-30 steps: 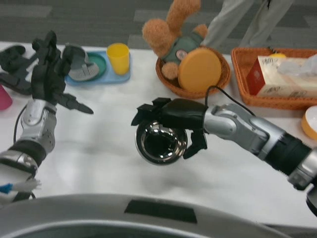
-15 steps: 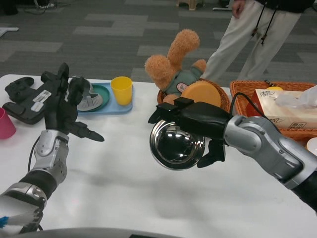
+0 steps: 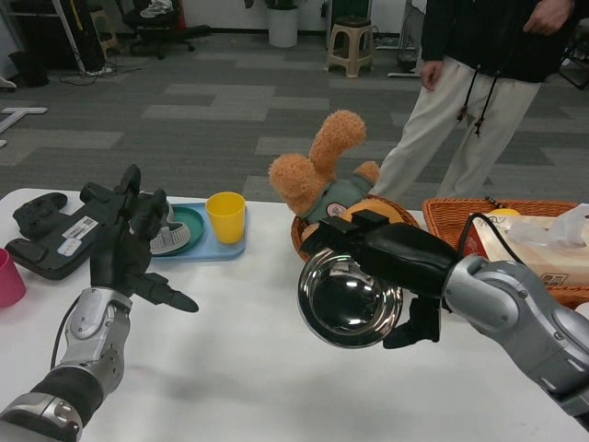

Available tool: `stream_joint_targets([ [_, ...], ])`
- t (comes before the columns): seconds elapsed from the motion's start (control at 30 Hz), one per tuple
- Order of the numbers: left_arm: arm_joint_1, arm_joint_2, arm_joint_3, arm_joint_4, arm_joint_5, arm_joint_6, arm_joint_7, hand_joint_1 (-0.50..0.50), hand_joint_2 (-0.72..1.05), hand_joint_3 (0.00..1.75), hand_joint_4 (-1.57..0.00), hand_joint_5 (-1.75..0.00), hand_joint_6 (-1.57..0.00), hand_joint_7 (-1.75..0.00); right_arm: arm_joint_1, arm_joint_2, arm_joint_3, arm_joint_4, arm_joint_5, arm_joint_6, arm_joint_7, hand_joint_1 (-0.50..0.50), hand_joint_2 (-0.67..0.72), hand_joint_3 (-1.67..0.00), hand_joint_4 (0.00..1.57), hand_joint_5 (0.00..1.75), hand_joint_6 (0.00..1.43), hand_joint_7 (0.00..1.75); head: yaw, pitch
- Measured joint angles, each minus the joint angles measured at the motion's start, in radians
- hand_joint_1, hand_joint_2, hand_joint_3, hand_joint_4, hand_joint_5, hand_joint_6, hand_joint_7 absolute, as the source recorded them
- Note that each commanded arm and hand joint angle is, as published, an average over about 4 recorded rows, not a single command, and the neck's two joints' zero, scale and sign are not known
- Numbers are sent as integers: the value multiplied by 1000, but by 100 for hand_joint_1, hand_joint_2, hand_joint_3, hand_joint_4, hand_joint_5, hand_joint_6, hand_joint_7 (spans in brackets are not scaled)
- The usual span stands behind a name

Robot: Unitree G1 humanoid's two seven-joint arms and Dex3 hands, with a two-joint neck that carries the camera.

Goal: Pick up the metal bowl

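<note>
Head view — plush rabbit behind metal bowl

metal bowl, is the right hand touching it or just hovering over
Touching. The head view shows the right hand gripping the metal bowl, with fingers over its top rim and the thumb against its right edge, the bowl tilted above the white table.
</note>
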State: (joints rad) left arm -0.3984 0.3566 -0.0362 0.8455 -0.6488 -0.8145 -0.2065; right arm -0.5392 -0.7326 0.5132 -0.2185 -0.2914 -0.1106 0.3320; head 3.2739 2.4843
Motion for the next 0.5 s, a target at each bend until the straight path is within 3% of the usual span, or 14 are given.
stream_joint_targets([
  [0.2,-10,-5,7,0,56,0,0,-50,-33,9,-15,0,0,0,38,0,-33,-6,-8,9,0,-46,-41,-151,11,145,0,154,-2,50],
  [0.5,-11,-22,18,0,72,-5,0,-50,-35,9,-15,0,0,0,43,1,-57,-6,-15,17,0,-46,-41,-155,12,150,0,154,-3,33],
])
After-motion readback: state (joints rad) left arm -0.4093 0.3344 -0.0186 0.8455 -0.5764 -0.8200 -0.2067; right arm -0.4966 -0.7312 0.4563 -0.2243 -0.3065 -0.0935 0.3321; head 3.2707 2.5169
